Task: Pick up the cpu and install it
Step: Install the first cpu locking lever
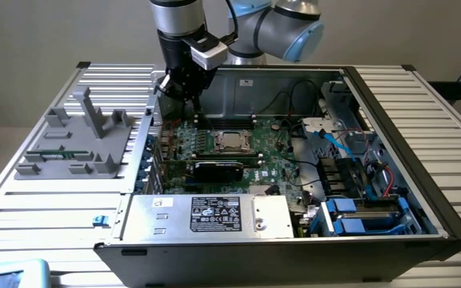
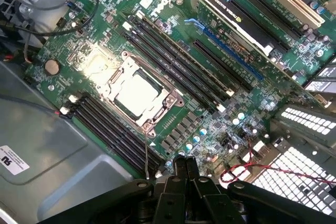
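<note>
We find the cpu lying flat in the socket, light, stiff and fragile, best taken by its thin edges, while our gripper hangs near that socket, jaws pressed together, empty.

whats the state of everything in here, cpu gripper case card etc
cpu: lying flat in the socket, not held
gripper: shut, empty, above the motherboard, apart from the cpu
socket frame: around the cpu; latched or not, cannot tell
computer case: open, inside exposed
expansion card: plugged into its slot
memory slots: one holds a module, the others look empty
</note>
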`<state>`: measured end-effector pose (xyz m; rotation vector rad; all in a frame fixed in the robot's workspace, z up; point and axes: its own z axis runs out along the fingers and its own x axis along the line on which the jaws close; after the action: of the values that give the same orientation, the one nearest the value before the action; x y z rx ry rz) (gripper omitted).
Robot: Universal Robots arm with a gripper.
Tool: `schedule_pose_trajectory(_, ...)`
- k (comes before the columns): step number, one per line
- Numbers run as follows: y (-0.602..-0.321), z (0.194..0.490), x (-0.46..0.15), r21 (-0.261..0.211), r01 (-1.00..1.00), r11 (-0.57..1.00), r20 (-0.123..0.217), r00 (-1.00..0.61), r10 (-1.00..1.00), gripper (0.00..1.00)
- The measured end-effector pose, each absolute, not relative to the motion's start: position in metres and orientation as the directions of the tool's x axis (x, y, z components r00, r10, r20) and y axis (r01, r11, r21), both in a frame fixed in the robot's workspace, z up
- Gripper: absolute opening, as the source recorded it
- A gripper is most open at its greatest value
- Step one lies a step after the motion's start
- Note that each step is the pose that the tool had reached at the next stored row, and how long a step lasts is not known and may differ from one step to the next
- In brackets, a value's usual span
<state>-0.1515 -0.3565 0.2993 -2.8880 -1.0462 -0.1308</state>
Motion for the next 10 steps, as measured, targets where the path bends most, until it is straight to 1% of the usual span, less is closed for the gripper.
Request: schedule_pose_trajectory(10,-0.3565,0.2989,-0.1515,-0.039,0.564,-0.825,0.106,0.823,0.558,0.12)
